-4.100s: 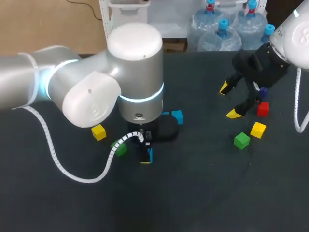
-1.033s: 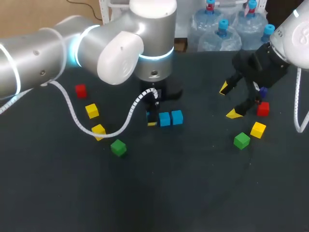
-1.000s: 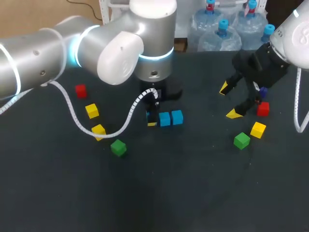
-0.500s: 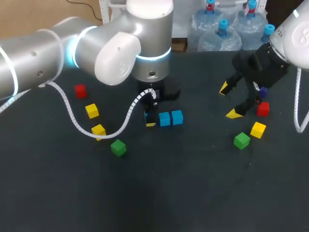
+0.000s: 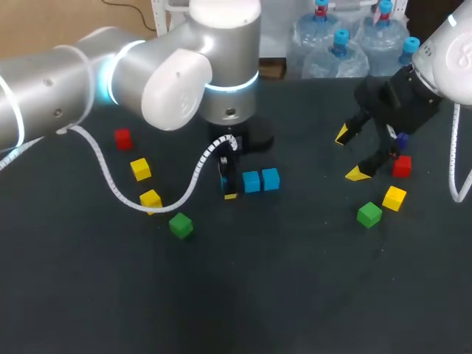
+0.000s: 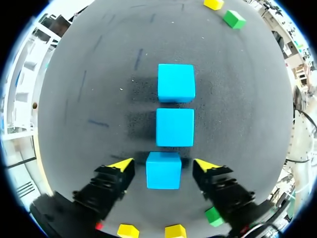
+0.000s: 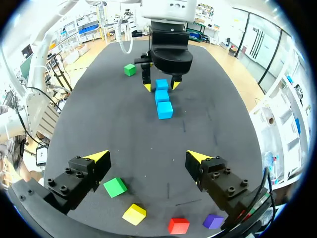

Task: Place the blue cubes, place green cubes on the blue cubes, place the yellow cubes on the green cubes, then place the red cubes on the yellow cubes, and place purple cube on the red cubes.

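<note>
Dark grey surface [image 5: 295, 295] holds our blocks. Our left arm [image 5: 74, 81] hangs over the middle. Its left pincer [image 6: 163, 165] is spread around the end one of three blue cubes [image 6: 175, 127] in a row, not touching it. Our right pincer [image 7: 147, 155] is spread too and holds nothing, near the red cube [image 7: 178, 225] and purple cube [image 7: 213, 221].

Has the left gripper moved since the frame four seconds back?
Yes: from beside the left green cube, the left gripper has moved away from the camera to the end of the row of blue cubes.

No text, label, number or sign can be read in any view
</note>
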Controlling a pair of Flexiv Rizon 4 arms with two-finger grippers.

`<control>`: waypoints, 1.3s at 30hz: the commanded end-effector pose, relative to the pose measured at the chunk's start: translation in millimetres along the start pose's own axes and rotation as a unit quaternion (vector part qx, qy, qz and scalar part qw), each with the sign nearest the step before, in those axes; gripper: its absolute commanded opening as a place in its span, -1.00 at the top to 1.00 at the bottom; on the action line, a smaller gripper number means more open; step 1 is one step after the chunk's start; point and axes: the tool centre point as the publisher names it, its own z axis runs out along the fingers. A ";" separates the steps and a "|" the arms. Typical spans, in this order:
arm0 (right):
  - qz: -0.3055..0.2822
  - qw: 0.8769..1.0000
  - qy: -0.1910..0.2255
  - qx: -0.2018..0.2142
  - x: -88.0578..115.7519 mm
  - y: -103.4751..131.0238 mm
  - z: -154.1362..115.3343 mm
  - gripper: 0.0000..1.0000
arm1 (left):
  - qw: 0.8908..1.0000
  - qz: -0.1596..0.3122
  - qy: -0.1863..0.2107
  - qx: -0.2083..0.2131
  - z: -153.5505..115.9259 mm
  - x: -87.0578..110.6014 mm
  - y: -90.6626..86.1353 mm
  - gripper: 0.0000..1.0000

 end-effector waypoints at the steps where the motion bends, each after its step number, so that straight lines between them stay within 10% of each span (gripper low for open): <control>1: 0.000 1.000 0.000 0.001 0.0 0.5 0.2 -1.00 | 1.000 -0.004 -0.007 -0.003 -2.4 5.6 -1.9 -1.00; 12: 0.000 1.000 0.000 0.001 0.0 0.5 0.2 -1.00 | 0.997 -0.038 -0.051 -0.040 -37.8 32.4 -12.2 -1.00; 21: 0.000 1.000 0.000 0.001 0.0 0.5 0.2 -1.00 | 0.992 0.036 -0.097 -0.076 -74.6 23.6 -81.0 -1.00; 30: 0.000 1.000 0.000 0.001 0.0 0.5 0.2 -1.00 | 0.992 0.036 -0.097 -0.076 -74.6 23.6 -81.0 -1.00; 39: -0.085 0.987 0.091 -0.102 28.7 50.3 -14.9 -1.00 | 0.992 0.036 -0.097 -0.076 -74.6 23.6 -81.0 -1.00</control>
